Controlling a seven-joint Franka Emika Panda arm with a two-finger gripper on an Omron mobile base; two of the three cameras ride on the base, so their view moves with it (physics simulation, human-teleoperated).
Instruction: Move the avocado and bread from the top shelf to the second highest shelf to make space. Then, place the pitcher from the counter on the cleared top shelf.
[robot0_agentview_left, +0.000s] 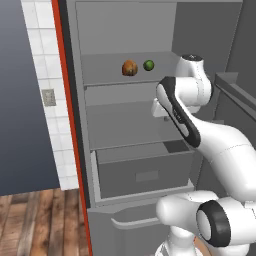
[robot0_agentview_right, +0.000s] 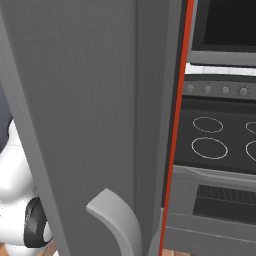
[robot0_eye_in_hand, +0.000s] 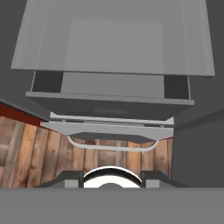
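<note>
The fridge stands open in front of me, and nothing of the job is done yet. The bread (robot0_agentview_left: 129, 68) and the avocado (robot0_agentview_left: 148, 65) sit side by side on the top shelf (robot0_agentview_left: 100, 75), near its middle, the bread on the left and the avocado just beside it, not touching. My arm is folded up at the right edge of the fridge opening, with my hand low, about level with the second shelf (robot0_agentview_left: 115, 122). My wrist camera looks down over a shelf panel and the drawer (robot0_eye_in_hand: 109, 105) to the wood floor (robot0_eye_in_hand: 26, 153), so my hand points downward, away from the food. Both things lie above my hand and to its left; the avocado is the nearer. They are round, so no grip axis matters. I must lift, turn toward the shelf, then reach in. I cannot tell how wide my fingers stand.
</note>
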